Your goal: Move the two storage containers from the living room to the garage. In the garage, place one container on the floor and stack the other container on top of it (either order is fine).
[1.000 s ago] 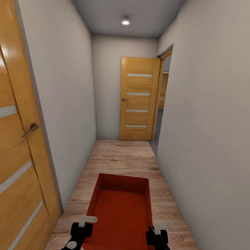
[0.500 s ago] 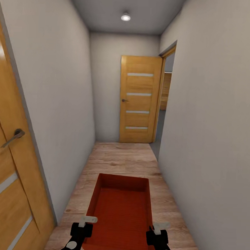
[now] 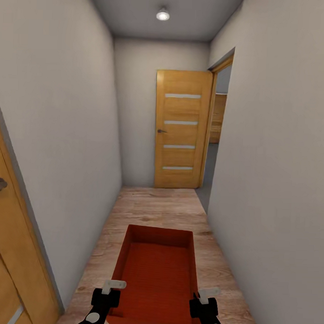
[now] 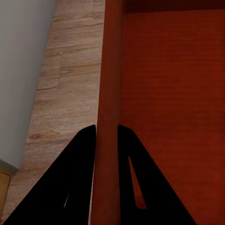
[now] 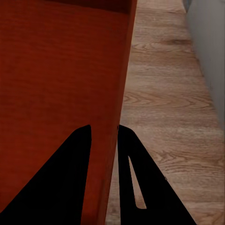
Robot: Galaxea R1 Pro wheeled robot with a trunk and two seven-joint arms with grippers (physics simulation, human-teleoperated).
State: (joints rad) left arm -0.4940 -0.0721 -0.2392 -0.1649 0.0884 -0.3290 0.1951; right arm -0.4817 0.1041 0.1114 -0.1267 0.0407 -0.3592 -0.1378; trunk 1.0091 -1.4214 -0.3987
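Observation:
I carry one orange-red open-top storage container (image 3: 157,274) in front of me, low in the head view, above the light wood plank floor of a narrow hallway. My left gripper (image 3: 108,298) is shut on its left wall (image 4: 107,117), one black finger on each side. On the opposite side, my right gripper (image 3: 203,303) is shut on the right wall (image 5: 115,131) in the same way. The container is empty inside.
Grey-white walls close in on both sides. An orange-wood door with frosted strips (image 3: 182,130) stands open at the hallway's end, beside a doorway (image 3: 218,136) on the right. Another orange-wood door (image 3: 4,250) edges the near left. Plank floor (image 3: 155,208) runs ahead.
The whole view has advanced down the hallway: the near left door slid out toward the left edge and the far door looks slightly larger. The container and both grippers keep their place.

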